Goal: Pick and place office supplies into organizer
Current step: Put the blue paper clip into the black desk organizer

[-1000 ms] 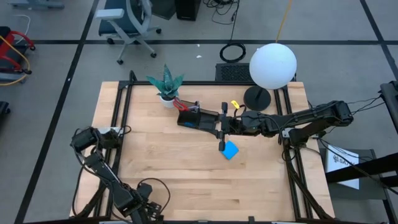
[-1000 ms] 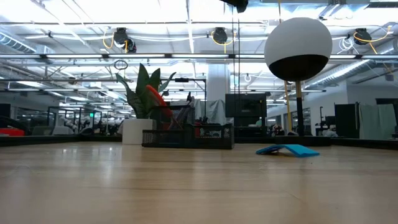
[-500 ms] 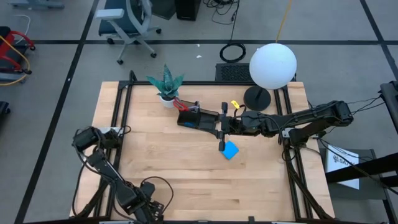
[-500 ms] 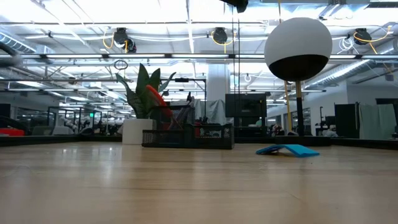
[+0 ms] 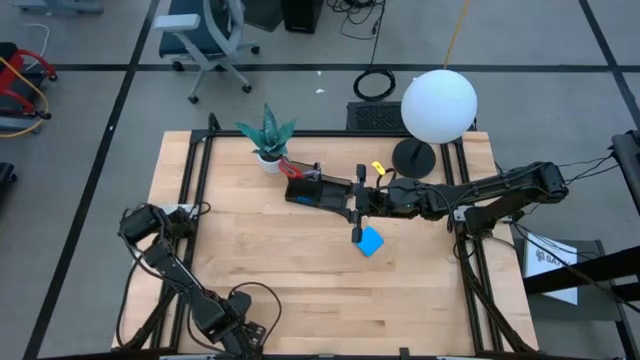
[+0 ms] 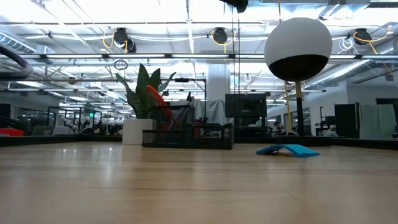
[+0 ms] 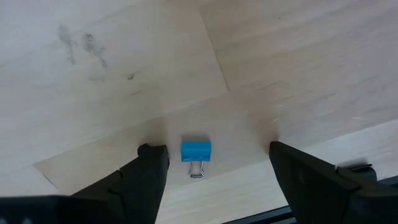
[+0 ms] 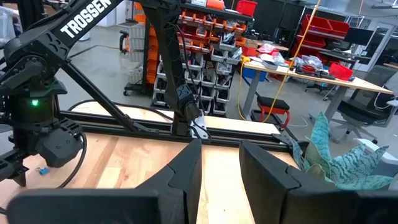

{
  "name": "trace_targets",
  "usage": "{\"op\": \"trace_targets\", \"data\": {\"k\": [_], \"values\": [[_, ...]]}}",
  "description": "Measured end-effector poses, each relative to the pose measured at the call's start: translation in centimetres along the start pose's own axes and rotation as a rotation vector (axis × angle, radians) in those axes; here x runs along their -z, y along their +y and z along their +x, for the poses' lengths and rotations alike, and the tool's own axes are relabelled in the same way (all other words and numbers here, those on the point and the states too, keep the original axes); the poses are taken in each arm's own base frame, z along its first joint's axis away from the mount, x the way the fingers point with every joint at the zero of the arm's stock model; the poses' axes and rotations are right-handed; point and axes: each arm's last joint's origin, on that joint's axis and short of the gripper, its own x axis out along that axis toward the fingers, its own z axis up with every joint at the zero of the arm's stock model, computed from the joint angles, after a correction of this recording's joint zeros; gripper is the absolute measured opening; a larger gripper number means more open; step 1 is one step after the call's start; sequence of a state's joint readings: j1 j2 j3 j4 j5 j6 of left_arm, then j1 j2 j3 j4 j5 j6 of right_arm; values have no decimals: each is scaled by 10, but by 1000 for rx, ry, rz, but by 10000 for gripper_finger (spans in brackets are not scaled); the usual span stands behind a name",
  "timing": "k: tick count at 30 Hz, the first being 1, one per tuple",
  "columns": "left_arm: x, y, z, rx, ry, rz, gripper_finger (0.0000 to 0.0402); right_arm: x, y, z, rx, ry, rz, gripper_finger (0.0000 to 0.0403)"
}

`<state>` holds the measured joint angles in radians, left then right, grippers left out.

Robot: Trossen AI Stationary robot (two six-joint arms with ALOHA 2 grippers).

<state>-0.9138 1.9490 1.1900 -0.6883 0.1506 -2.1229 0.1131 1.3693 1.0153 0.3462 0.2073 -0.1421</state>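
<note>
The organizer (image 5: 318,190) sits on the wooden table (image 5: 280,270) toward twelve o'clock in the high view, just at four o'clock of the potted plant (image 5: 267,135). Red-handled scissors (image 6: 155,98) stand upright in its taller back section, seen in the low view in front of the plant's leaves. The bright blue notepad (image 5: 371,241) lies flat on the table at about four o'clock of the organizer, near it but apart. The lamp (image 5: 438,105), with its white globe, stands at the table's two o'clock corner.

The right gripper (image 5: 357,205) reaches in from three o'clock and hangs between the organizer and the notepad, high above the table. Its two fingers (image 8: 186,171) stand a narrow gap apart with nothing between them.

The left gripper (image 7: 214,165) is at the table's seven o'clock edge, pointing down at the wood. Its fingers (image 7: 152,168) are spread wide, released, and hold nothing. A tiny blue block (image 7: 196,151), a small clip with a wire loop, lies on the table directly between them, touching neither finger. The same blue block shows far off in the right wrist view, on the wood beside the left arm's body.
</note>
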Motion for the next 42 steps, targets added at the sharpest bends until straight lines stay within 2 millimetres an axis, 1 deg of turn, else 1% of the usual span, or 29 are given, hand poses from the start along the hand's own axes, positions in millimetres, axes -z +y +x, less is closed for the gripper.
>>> {"op": "trace_targets", "data": {"k": [18, 25, 42], "values": [[0, 1, 0, 2, -8, 37, 292, 0, 0, 0, 0, 0, 0, 100], [1, 1, 0, 6, -6, 106, 292, 0, 0, 0, 0, 0, 0, 100], [0, 1, 0, 10, -15, 81, 292, 0, 0, 0, 0, 0, 0, 100]]}}
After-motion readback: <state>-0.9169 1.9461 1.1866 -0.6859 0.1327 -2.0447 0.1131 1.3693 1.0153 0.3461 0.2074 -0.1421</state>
